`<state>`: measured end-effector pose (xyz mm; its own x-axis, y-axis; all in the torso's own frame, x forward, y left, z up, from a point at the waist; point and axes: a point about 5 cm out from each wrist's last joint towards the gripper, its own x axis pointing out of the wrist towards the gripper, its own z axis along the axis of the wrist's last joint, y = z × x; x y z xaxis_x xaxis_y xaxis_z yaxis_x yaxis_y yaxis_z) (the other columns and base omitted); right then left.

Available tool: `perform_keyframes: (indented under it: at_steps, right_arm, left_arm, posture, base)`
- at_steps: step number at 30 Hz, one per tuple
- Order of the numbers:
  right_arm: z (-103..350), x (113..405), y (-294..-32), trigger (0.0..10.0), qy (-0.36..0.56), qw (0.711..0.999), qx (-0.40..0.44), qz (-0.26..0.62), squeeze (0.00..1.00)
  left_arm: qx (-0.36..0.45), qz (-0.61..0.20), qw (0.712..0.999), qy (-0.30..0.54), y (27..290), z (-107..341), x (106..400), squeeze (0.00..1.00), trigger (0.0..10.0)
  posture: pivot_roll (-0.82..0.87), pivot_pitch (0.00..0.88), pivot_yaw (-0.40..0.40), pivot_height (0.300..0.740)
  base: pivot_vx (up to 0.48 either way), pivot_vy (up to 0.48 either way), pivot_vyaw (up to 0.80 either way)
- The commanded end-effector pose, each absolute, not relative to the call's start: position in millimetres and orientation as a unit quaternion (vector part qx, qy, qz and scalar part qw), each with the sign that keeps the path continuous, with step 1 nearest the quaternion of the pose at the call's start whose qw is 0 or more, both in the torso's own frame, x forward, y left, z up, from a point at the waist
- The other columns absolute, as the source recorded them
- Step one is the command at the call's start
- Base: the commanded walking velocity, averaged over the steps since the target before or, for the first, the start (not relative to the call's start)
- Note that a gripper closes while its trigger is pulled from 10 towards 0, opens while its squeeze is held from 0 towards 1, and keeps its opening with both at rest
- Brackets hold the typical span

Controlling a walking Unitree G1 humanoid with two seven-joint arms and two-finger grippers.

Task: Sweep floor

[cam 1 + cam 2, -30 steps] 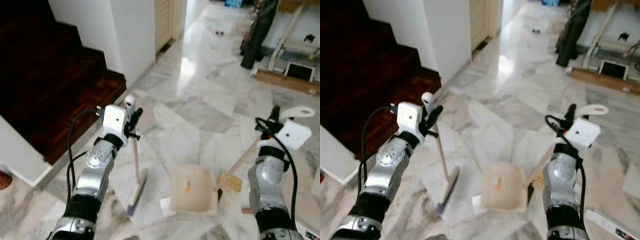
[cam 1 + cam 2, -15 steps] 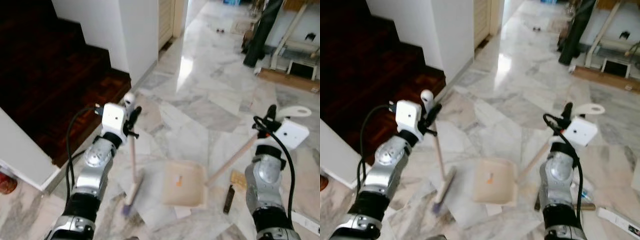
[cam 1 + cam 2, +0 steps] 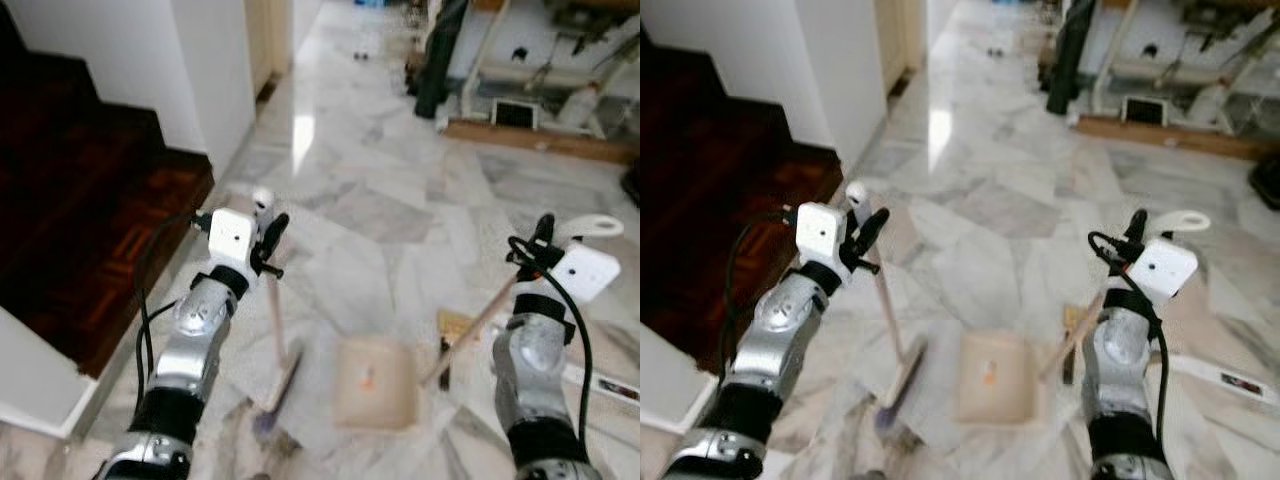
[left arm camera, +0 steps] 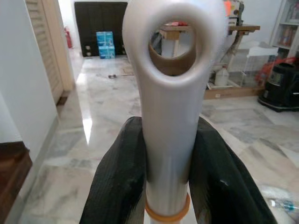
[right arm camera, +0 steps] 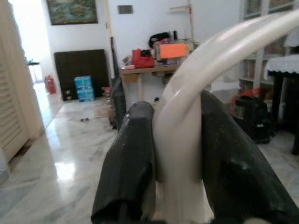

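Note:
My left gripper [image 3: 268,232] is shut on the white looped top of a broom handle [image 4: 170,93], its black fingers [image 4: 119,177] pressing both sides. The wooden stick runs down to the broom head [image 3: 275,392] on the marble floor. My right gripper [image 3: 540,236] is shut on the white curved grip of the dustpan handle [image 5: 184,140]. That stick slants down to the beige dustpan [image 3: 375,385], which lies flat just right of the broom head. A small orange bit [image 3: 367,378] lies inside the pan.
Dark wooden stairs [image 3: 70,220] and a white wall corner [image 3: 205,80] stand on my left. A thin dark object [image 3: 443,352] and a tan flat piece [image 3: 455,323] lie right of the pan. Boards, a frame [image 3: 515,113] and a dark hanging thing [image 3: 440,55] crowd the far right.
The whole view has shifted as the camera moved, with the stairs now further left. Both grippers keep their holds; broom head and dustpan stay side by side before me.

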<state>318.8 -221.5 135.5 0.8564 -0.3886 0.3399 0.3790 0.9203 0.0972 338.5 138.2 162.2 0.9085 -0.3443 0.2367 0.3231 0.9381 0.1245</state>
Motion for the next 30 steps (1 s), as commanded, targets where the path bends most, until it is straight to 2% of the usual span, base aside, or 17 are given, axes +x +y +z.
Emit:
perform_keyframes:
  at_steps: [1, 3, 20, 27, 30]
  right_arm:
    - [144.6, 319.8, -225.5, 10.0, -0.199, 0.957, 0.027, -0.209, 0.00]
    - [144.7, 319.7, -225.6, 10.0, -0.199, 0.957, 0.026, -0.209, 0.00]
    - [137.9, 317.1, -226.8, 10.0, -0.189, 0.958, 0.022, -0.213, 0.00]
    - [136.7, 316.9, -225.7, 10.0, -0.186, 0.959, 0.024, -0.212, 0.00]
    - [137.1, 317.0, -225.3, 10.0, -0.188, 0.959, 0.020, -0.211, 0.00]
  left_arm:
    - [0.060, -0.177, 0.970, -0.154, 134.6, 174.3, 339.5, 0.00, 10.0]
    - [0.060, -0.177, 0.970, -0.155, 134.5, 174.4, 339.5, 0.00, 10.0]
    - [0.054, -0.186, 0.970, -0.150, 130.9, 172.4, 338.5, 0.00, 10.0]
    - [0.054, -0.184, 0.970, -0.150, 131.2, 172.5, 338.7, 0.00, 10.0]
    - [0.055, -0.184, 0.970, -0.149, 130.9, 172.4, 338.8, 0.00, 10.0]
  posture:
    - [0.15, 0.106, -0.004, 0.740]
    - [0.15, 0.106, -0.004, 0.740]
    - [0.15, 0.110, -0.002, 0.740]
    - [0.15, 0.110, -0.001, 0.740]
    - [0.15, 0.110, -0.003, 0.740]
  base:
    - [0.000, 0.000, -0.80]
    - [0.000, 0.000, -0.80]
    - [0.000, 0.000, 0.00]
    - [0.281, 0.000, -0.58]
    - [0.294, 0.000, 0.00]
